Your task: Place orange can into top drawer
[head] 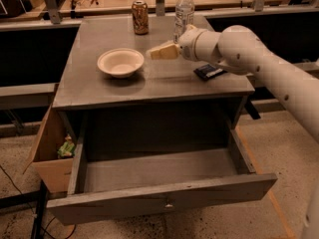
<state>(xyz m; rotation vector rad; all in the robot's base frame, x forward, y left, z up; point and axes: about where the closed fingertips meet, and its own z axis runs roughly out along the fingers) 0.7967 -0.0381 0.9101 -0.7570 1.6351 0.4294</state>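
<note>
The orange can (140, 17) stands upright at the back of the grey tabletop (164, 86), left of a clear water bottle (184, 11). The top drawer (164, 198) below the tabletop is pulled wide open, with nothing inside and a small metal knob (168, 203) on its front. My gripper (160, 52) hovers over the middle of the tabletop, pointing left. It is in front of and a little right of the can, apart from it and holding nothing that I can see.
A white bowl (120, 62) sits on the tabletop just left of the gripper. A dark flat packet (210, 71) lies under my arm on the right. A cardboard box (47, 148) holding a green item (66, 148) stands left of the drawer.
</note>
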